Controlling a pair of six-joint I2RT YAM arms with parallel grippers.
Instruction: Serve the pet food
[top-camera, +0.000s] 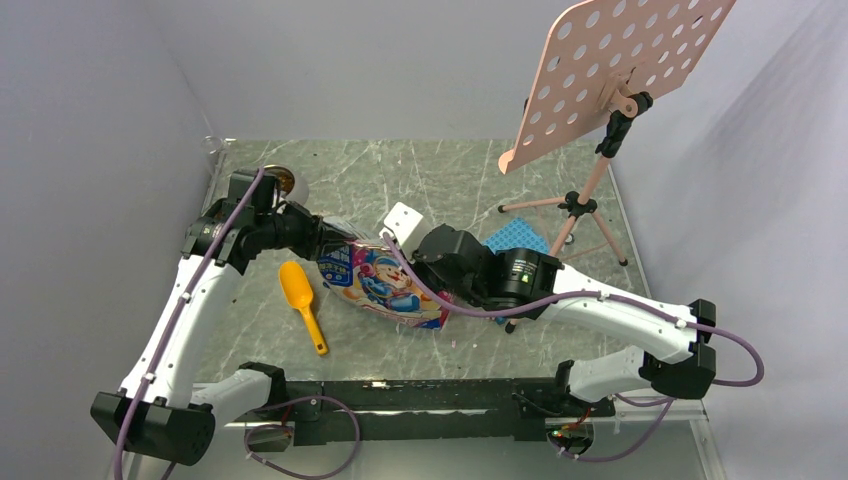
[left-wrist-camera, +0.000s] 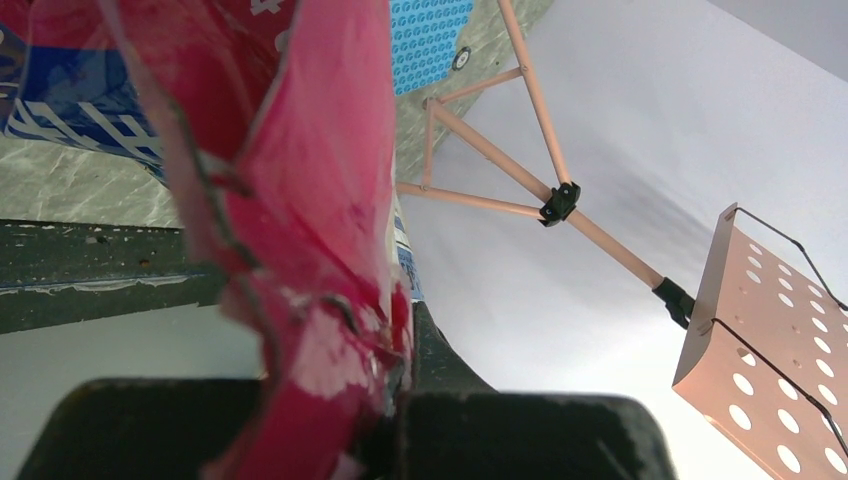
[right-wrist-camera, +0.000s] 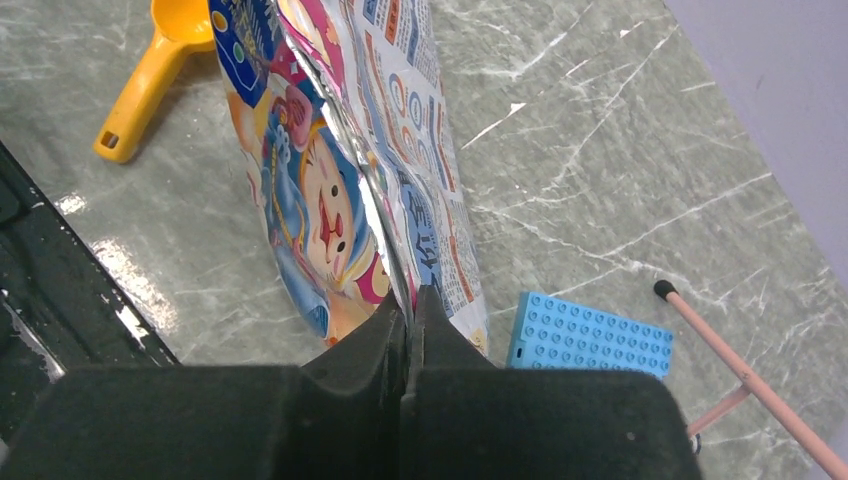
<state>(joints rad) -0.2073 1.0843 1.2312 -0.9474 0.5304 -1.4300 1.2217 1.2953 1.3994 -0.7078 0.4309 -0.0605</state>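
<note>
The glossy pink cartoon-printed pouch (top-camera: 385, 282) hangs tilted above the table between both arms. My left gripper (top-camera: 322, 240) is shut on its upper left end; in the left wrist view the crumpled pink film (left-wrist-camera: 300, 170) is pinched at the left gripper (left-wrist-camera: 400, 385). My right gripper (top-camera: 432, 285) is shut on the upper edge near its right end; in the right wrist view the pouch (right-wrist-camera: 340, 170) runs away from the right gripper (right-wrist-camera: 410, 312). No kibble shows; it is hidden inside the pouch. The orange-yellow scoop (top-camera: 301, 300) lies on the table under the pouch's left end, and also shows in the right wrist view (right-wrist-camera: 150, 75).
A steel bowl (top-camera: 288, 181) shows partly behind the left arm at the back left. A blue studded plate (top-camera: 518, 238) lies right of centre, also in the right wrist view (right-wrist-camera: 590, 335). A pink perforated music stand (top-camera: 615, 70) on a tripod (top-camera: 575, 205) stands at the back right.
</note>
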